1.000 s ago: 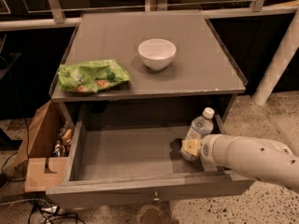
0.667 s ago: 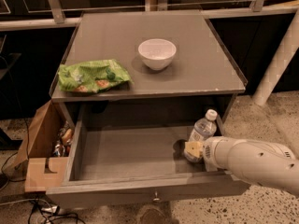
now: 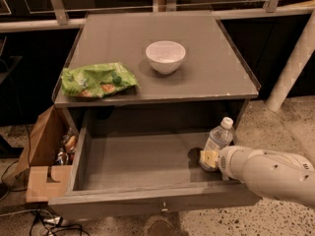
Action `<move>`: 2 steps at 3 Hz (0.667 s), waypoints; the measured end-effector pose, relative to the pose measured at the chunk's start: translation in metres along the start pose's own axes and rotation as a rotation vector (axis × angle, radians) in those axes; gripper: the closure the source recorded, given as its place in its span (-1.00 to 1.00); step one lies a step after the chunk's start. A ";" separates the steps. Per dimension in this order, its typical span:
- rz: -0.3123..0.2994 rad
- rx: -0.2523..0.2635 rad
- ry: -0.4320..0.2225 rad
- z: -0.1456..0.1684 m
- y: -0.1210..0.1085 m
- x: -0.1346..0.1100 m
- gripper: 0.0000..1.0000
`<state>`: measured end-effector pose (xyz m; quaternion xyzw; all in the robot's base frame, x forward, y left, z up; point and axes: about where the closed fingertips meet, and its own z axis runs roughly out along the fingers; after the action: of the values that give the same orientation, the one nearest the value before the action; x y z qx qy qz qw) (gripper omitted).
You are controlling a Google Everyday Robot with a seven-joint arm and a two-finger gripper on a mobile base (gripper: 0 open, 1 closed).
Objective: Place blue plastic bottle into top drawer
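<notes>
A: Where is the bottle (image 3: 218,137)?
B: Inside the open drawer (image 3: 138,163), at its right end. Tilted, cap uppermost.
A: And the gripper (image 3: 211,161)?
B: Low in the drawer's right end. Its fingers (image 3: 208,158) are clamped on the bottle's lower body, with a yellow pad against the plastic.

We log the counter (image 3: 206,68) as flat matt grey, and the top drawer (image 3: 142,161) below it as the same grey, with a dull metal knob (image 3: 164,209). The bowl (image 3: 166,56) near the counter's middle is plain white. By the left edge lies a bright green bag (image 3: 97,79), blotched orange and red. Under the front right corner, the blue plastic bottle (image 3: 218,140) is clear with a faint blue cast, a white cap and a pale label. The gripper (image 3: 209,159), at the bottle's base there, shows pale yellow; its arm (image 3: 268,173) is white. The cardboard box (image 3: 42,146) off the left edge is brown, and the floor (image 3: 275,127) is speckled beige.
</notes>
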<state>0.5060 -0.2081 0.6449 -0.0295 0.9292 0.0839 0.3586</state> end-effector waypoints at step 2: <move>0.001 0.025 -0.014 0.006 -0.008 0.005 1.00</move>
<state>0.5073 -0.2150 0.6360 -0.0238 0.9276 0.0725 0.3656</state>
